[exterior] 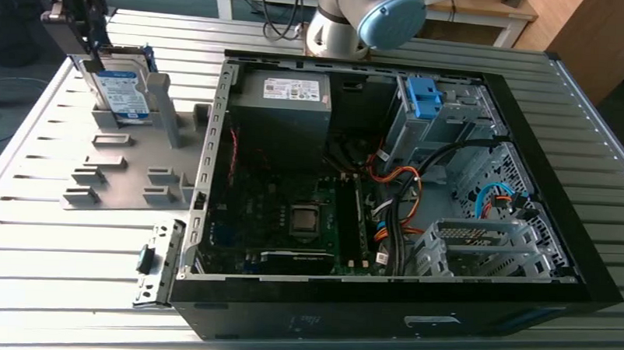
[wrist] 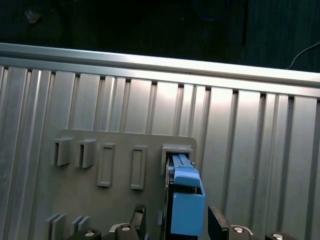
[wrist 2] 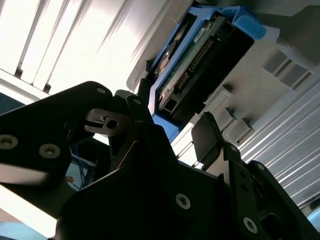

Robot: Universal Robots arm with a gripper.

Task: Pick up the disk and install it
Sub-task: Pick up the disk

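Here's my gripper (wrist: 177, 214) hanging over the flat silver-grey metal disk (exterior: 123, 90), framed in a blue plastic bracket. Jaws are spread, one black finger (wrist: 217, 223) on each side, clamping nothing. The disk stands on edge in a slot at a far corner of the grey plastic holder plate (exterior: 124, 193). That plate lies on the ribbed metal table (exterior: 39, 251), toward its edge at the exterior view's left, beside the open black computer case (exterior: 390, 312). As I judge it, nothing is picked up or installed yet, so the whole job is left. There's a blue-and-white label on the disk and a white label on the grey boxy power supply (exterior: 283, 123); I can't read the print on either.
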